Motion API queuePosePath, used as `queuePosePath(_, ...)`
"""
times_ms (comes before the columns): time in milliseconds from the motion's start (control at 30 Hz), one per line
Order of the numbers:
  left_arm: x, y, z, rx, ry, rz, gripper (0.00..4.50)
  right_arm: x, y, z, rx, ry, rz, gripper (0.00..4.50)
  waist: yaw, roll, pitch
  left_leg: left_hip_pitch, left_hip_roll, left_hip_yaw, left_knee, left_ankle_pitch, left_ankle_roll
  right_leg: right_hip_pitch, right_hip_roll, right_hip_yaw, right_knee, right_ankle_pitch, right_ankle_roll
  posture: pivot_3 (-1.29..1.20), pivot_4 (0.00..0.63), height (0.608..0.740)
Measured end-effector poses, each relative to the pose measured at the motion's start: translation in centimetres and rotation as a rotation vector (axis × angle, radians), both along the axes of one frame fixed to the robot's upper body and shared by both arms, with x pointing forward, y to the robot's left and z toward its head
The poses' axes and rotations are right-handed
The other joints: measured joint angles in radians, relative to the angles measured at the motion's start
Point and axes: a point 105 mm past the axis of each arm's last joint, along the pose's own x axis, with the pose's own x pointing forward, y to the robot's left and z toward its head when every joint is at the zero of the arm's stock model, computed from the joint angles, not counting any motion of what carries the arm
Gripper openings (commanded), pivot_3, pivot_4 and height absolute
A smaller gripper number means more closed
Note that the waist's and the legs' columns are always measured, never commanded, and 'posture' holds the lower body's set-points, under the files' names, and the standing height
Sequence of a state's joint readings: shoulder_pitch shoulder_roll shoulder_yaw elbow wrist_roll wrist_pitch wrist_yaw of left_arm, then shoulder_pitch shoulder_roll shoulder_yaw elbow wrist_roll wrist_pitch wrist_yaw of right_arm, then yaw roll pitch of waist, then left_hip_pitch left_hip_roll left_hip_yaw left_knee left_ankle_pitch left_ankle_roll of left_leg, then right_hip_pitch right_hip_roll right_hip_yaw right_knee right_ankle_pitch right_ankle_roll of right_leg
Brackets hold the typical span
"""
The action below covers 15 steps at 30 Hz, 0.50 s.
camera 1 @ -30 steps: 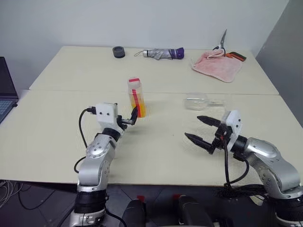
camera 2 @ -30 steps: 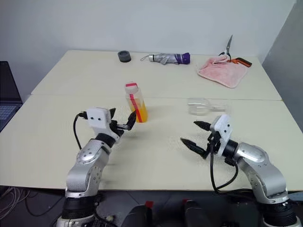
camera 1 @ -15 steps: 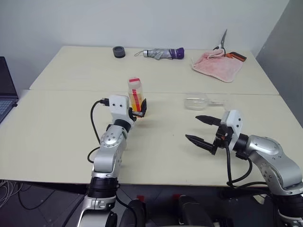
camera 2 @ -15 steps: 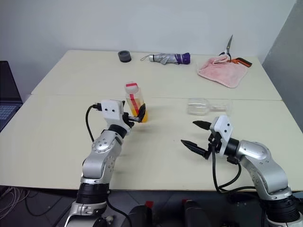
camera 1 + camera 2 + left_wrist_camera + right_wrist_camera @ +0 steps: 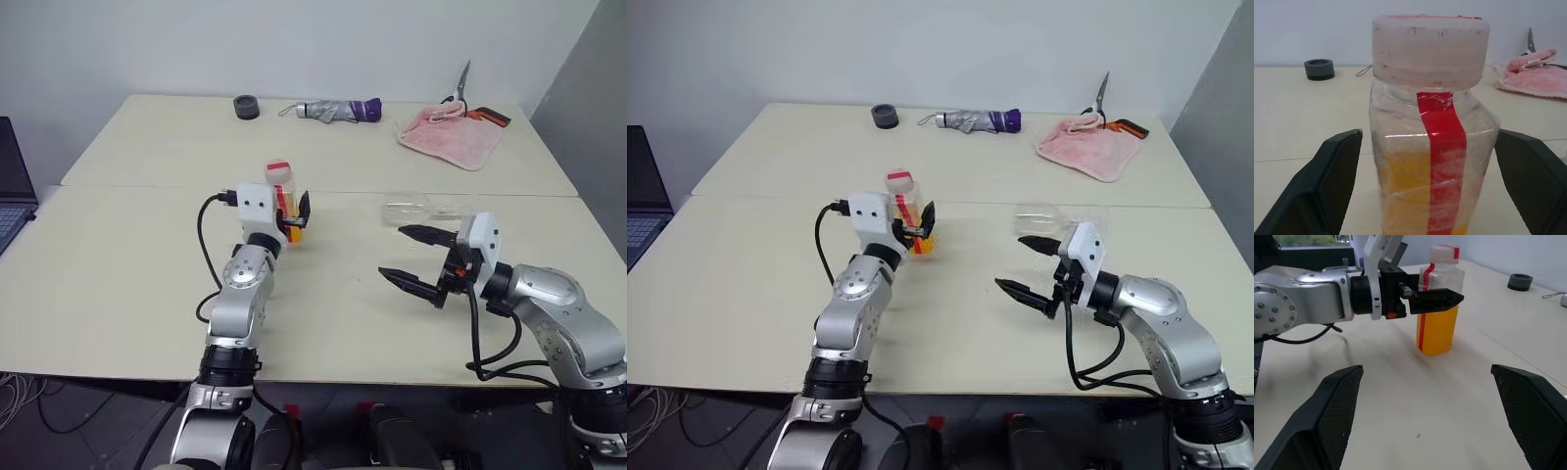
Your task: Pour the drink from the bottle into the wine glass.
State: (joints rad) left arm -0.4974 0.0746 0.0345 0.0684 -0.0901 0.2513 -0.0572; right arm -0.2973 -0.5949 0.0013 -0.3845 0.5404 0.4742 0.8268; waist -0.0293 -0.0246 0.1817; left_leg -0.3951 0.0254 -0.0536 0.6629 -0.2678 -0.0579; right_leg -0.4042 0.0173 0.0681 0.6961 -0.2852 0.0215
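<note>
Left hand (image 5: 1430, 186) straddles the bottle (image 5: 1431, 147), fingers apart; head view adds the open right hand (image 5: 419, 258) beside the toppled glass (image 5: 411, 210).

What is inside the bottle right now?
The bottle holds orange-yellow drink filling roughly its lower half; above that it looks empty. Its cap is still on. The red label strip covers a narrow band of the contents.
</note>
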Motion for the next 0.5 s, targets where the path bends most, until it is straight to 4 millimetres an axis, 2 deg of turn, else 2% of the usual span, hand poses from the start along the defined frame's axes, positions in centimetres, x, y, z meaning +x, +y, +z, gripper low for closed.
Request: queuePosePath(500, 0.52, -0.26, 0.89, 0.002, -0.019, 0.039, 4.46, -0.02, 0.57, 0.33, 0.013, 0.023, 0.026, 4.50, 0.000, 0.000, 0.000, 0.000, 0.000, 0.000, 0.000, 0.000, 0.000, 0.000, 0.000, 0.000, 0.000, 0.000, 0.000, 0.00, 0.150, 0.740)
